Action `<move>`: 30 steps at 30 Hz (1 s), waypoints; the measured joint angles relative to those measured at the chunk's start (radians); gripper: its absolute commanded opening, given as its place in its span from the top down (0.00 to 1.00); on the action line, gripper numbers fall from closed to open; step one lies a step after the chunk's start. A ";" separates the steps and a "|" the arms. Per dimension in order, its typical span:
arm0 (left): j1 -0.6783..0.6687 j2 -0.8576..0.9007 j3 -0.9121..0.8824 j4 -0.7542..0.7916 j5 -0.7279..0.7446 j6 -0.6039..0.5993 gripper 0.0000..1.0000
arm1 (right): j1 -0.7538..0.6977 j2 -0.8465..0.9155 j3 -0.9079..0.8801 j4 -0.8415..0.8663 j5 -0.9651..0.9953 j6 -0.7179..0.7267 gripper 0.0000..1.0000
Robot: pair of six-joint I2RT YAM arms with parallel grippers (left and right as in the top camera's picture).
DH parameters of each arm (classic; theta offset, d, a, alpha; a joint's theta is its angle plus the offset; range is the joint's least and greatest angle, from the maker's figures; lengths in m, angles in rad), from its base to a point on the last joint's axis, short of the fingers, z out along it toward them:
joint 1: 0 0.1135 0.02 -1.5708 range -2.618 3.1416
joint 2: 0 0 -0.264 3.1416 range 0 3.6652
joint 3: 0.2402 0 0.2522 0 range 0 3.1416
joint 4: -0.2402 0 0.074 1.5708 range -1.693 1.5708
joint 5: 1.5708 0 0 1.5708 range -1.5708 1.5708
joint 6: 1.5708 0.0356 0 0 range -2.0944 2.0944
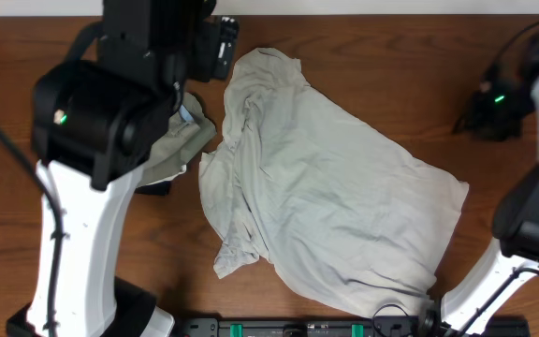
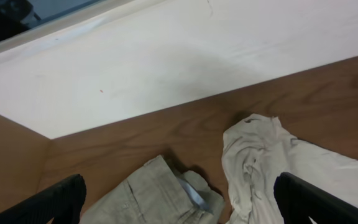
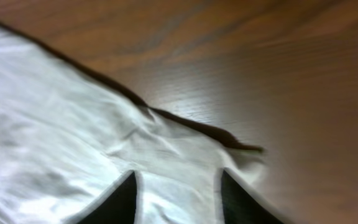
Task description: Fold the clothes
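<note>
Smooth wooden surface (image 1: 344, 56) may let the cream garment (image 1: 335, 206) slip from the right claw (image 3: 178, 175), which has no grip yet; left claw (image 2: 179, 183) stands wide apart.

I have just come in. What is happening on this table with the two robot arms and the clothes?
Two robot arms are working on clothes on the brown wooden table. The large, wrinkled cream-white garment lies spread out, not yet folded. The right gripper moves near its edge, fingers apart with no fabric between them yet. The left gripper hangs wide open and empty above the crumpled khaki-tan garment.
</note>
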 measured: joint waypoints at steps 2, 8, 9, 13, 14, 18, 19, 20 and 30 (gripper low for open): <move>0.000 -0.010 0.000 -0.003 0.000 -0.007 0.02 | 0.031 0.001 -0.073 0.048 0.004 0.000 0.87; 0.000 -0.012 0.000 -0.025 0.000 -0.014 0.02 | 0.073 0.001 -0.251 0.165 0.041 0.052 0.93; 0.000 -0.012 0.000 -0.024 0.000 -0.014 0.02 | 0.072 0.001 -0.275 0.179 0.046 0.064 0.93; 0.000 -0.012 0.000 -0.025 0.000 -0.014 0.02 | 0.068 0.001 -0.378 0.250 0.067 0.114 0.92; 0.000 -0.012 0.000 -0.024 0.000 -0.014 0.02 | 0.068 0.001 -0.398 0.272 0.072 0.125 0.92; 0.000 -0.013 0.000 -0.024 0.000 -0.014 0.02 | 0.065 -0.028 -0.446 0.335 0.085 0.178 0.91; 0.000 -0.012 0.000 -0.024 0.000 -0.014 0.02 | 0.065 -0.034 -0.452 0.353 0.093 0.192 0.91; 0.000 -0.012 0.000 -0.023 0.000 -0.014 0.02 | 0.064 -0.039 -0.455 0.380 0.107 0.206 0.91; 0.000 -0.013 0.000 -0.018 0.000 -0.022 0.02 | -0.097 0.003 -0.306 0.567 0.251 0.289 0.93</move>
